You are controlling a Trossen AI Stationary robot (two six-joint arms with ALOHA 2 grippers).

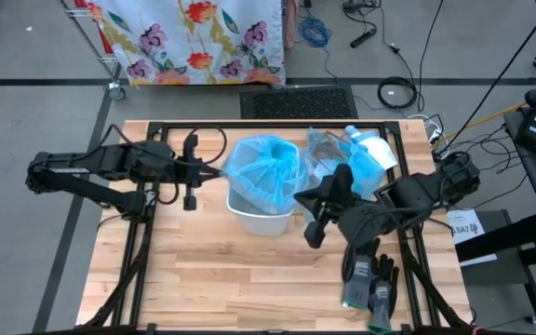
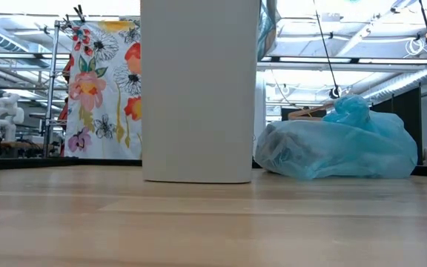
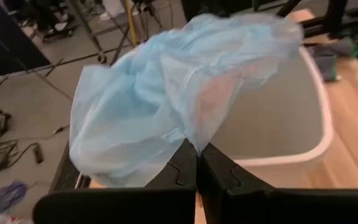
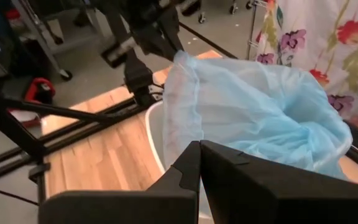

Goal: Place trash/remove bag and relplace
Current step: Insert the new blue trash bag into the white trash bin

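High view – both grippers (image 1: 223, 174) (image 1: 298, 197) pinch blue bag (image 1: 266, 167); no legible writing.

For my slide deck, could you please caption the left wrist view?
Left gripper shut on the blue bag, beside the white bin.

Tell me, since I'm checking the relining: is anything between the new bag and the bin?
Nothing visible. The bag hangs right over the bin, pinched by the left end effector and right end effector. The full bag sits aside.
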